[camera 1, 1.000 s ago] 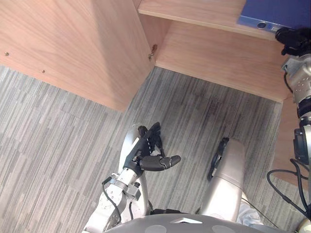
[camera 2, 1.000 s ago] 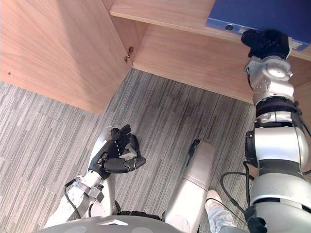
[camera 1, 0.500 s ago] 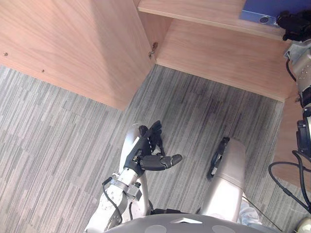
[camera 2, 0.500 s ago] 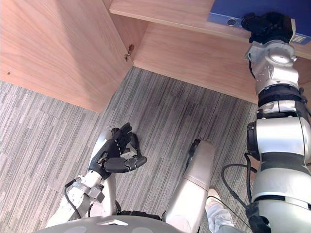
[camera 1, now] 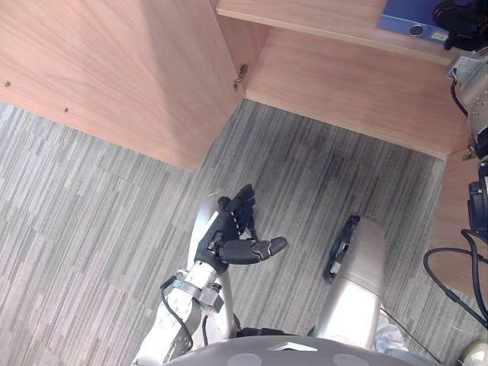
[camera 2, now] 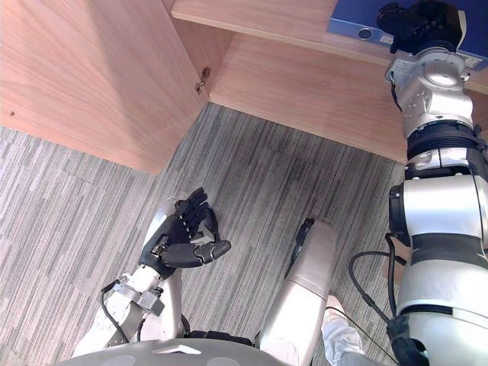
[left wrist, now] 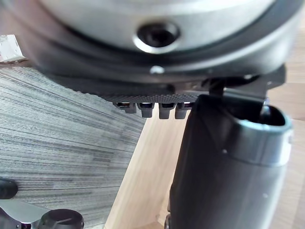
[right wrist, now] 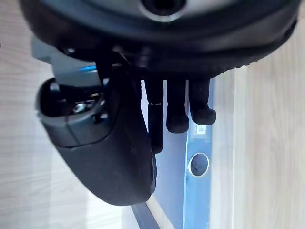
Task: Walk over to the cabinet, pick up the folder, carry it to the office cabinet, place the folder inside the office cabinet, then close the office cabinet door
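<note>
A blue folder (camera 1: 408, 23) lies on the upper shelf (camera 1: 305, 15) of the open wooden office cabinet, its spine with a ring hole facing out. My right hand (camera 2: 421, 21) is stretched up onto the near end of the folder (camera 2: 358, 19). In the right wrist view its fingers (right wrist: 176, 109) are curled over the folder's (right wrist: 198, 191) spine and the thumb lies along its face. My left hand (camera 1: 229, 236) hangs low over the carpet, open and holding nothing, thumb out to the side.
The cabinet door (camera 1: 114, 69) stands swung open on the left, hinged at a metal fitting (camera 1: 240, 75). Below the shelf lies the cabinet's bottom panel (camera 1: 343, 84). Grey striped carpet (camera 1: 91, 229) covers the floor in front.
My right hand has moved further up and into the cabinet over the folder, which has slid slightly deeper onto the shelf. The left hand has barely moved.
</note>
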Tool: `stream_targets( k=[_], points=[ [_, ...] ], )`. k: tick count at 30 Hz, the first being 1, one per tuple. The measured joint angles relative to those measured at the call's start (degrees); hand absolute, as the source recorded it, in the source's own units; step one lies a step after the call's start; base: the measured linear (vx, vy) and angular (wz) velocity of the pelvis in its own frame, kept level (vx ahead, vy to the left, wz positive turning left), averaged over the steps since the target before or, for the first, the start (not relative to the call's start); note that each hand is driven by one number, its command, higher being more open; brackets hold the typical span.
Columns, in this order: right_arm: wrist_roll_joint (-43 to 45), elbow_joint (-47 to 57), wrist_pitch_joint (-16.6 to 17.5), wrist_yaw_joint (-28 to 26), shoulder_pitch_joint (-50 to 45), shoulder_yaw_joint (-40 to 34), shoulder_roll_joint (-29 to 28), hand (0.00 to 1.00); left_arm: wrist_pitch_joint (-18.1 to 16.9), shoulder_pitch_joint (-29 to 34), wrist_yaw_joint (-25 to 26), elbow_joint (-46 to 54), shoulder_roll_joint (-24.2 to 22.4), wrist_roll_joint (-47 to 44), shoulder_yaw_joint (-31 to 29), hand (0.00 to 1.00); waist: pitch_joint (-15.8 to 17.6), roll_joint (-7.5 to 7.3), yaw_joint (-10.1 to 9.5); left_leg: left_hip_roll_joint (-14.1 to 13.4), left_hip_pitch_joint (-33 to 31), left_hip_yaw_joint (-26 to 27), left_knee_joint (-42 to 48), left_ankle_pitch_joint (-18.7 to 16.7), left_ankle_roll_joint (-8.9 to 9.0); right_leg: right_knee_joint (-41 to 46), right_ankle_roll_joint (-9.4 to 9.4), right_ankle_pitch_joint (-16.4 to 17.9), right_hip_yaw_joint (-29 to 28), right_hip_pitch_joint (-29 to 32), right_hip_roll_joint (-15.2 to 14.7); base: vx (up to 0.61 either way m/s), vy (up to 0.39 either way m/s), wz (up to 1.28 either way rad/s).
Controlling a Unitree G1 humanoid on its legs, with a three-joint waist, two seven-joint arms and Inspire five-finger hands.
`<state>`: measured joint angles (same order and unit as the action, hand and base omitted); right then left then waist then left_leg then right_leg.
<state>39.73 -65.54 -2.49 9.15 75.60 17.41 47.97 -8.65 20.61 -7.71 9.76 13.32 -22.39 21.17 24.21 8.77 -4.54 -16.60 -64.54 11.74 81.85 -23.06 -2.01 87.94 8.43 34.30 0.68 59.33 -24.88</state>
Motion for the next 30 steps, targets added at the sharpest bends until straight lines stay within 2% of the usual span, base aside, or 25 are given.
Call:
stream_targets(
  k=[5,11,14,20,22,24,27,30],
  points=[
    [0.06,0.88,0.02,0.11,-0.55,-1.53,-0.11,0.0,0.0,-0.02,0.01,-0.01,0.01,-0.01,-0.28,1.0,0.01,-0.01,0.11,-0.11,0.28,-0.38,-0.19,0.06,0.11,-0.44,-0.07,0.03,0.5,-0.75,0.18,-0.03,-0.034,0.0],
    [1.51,19.85,1.28,-0.25,-15.6,-4.8,-5.54,0.0,-0.06,0.07,0.0,-0.76,1.38,0.04,0.3,1.0,0.76,-1.18,0.63,-1.65,4.92,-0.22,-2.21,-0.27,0.98,-3.59,-0.47,-0.7,1.05,-4.84,2.46,-0.01,-0.022,-0.18],
    [1.48,29.56,1.94,-1.3,-22.01,-5.69,-5.71,0.0,-0.06,0.11,-0.14,-1.93,2.98,0.08,1.17,1.0,1.01,-1.59,1.31,-1.96,5.55,-0.2,-2.93,-0.17,1.25,-4.54,-0.72,-0.99,1.38,-5.5,2.99,0.0,-0.023,-0.08],
    [1.23,49.23,4.24,-4.05,-40.05,-10.28,-5.92,0.0,-0.16,0.08,-0.71,-3.69,6.58,2.29,2.4,1.0,2.39,-3.85,2.37,-1.95,8.97,-0.13,-4.25,-0.35,1.59,-6.19,-0.84,-1.12,2.07,-9.05,3.1,0.0,-0.002,-0.01],
    [1.23,56.39,4.92,-6.15,-49.71,-12.01,-9.81,0.0,-0.93,-0.03,-1.49,-4.91,8.05,3.32,3.73,1.0,2.62,-5.06,3.08,-1.89,11.61,0.28,-5.63,-0.84,2.47,-7.88,-0.74,-1.18,2.44,-11.63,3.17,0.0,0.019,-0.05],
    [1.08,59.03,5.37,-7.73,-55.14,-12.02,-12.12,0.0,-1.14,-0.32,-1.96,-6.12,8.22,4.71,4.59,1.0,2.75,-5.58,3.36,-1.87,13.32,0.77,-6.88,-0.88,2.54,-9.4,-0.58,-1.54,2.66,-13.23,3.31,0.01,0.021,-0.07],
    [0.84,59.69,5.47,-9.57,-65.41,-12.09,-17.77,0.0,-1.28,-1.61,-2.92,-8.83,8.72,6.13,7.91,1.0,2.93,-5.95,3.5,-1.49,17.92,1.75,-11.06,-0.31,2.51,-14.69,-0.92,-3.25,3.88,-17.9,3.6,0.04,0.044,-0.06],
    [-3.65,57.92,5.29,-11.04,-73.69,-12.31,-24.97,0.0,-1.34,-2.64,-4.15,-11.81,8.51,9.1,10.07,1.0,2.64,-6.75,3.92,-0.52,23.77,3.82,-17.29,1.48,1.8,-22.12,-0.26,-6.46,4.99,-23.3,3.98,0.08,0.078,-0.09]
  ],
)
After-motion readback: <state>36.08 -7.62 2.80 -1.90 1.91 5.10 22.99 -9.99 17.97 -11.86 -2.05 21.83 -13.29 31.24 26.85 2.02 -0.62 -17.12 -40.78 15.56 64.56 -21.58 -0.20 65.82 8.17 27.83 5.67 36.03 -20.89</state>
